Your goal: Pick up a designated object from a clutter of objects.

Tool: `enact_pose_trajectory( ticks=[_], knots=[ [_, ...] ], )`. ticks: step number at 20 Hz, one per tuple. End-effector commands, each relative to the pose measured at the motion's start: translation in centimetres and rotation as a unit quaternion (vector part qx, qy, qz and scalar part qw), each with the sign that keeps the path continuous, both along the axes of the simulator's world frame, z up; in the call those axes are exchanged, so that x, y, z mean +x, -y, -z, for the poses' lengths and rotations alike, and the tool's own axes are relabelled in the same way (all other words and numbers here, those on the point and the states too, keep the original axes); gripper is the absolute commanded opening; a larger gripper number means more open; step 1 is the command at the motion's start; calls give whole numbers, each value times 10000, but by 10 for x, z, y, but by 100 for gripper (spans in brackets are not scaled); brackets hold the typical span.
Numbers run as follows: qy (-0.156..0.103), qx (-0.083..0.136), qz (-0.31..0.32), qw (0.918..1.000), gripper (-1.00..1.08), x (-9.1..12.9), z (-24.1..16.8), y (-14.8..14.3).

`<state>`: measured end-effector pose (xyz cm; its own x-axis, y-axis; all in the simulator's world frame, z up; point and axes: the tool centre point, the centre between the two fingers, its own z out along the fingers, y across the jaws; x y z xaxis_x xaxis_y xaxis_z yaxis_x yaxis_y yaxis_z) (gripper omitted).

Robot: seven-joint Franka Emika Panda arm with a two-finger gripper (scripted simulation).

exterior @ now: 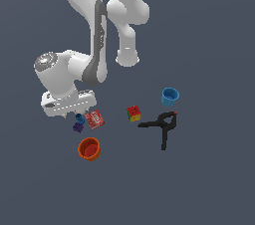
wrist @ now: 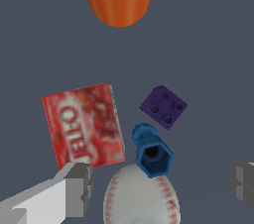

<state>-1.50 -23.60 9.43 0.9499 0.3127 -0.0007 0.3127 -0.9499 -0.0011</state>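
Observation:
The designated object (wrist: 151,151) is a tiny dark-blue spool-like piece, leaning against a white ball (wrist: 140,198) with red stitching. In the exterior view the designated object (exterior: 79,118) peeks out just under the arm's white hand. My gripper (wrist: 158,186) hangs over it, open, with one grey finger (wrist: 74,188) on one side and the other finger (wrist: 243,182) far on the other; nothing is held. In the exterior view my gripper (exterior: 75,115) is low over this cluster. The rest of the clutter lies around it.
A purple studded piece (wrist: 163,106) and a red packet (wrist: 84,125) lie right beside the spool. An orange cup (exterior: 89,149) stands just beyond them. Further to the exterior view's right are a multicoloured cube (exterior: 133,113), a black clamp (exterior: 162,125) and a light-blue cup (exterior: 170,96).

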Motion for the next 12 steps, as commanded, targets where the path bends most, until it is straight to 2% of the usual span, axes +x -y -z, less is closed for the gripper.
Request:
enact_pose_trajectory(
  ticks=[1,6,12],
  knots=[
    [5,-4,-16,10000,100,-1,1,2],
    [1,-2,-5,10000,100,-1,6,1],
    [3,-3,-10,10000,100,-2,33,1]
  ],
)
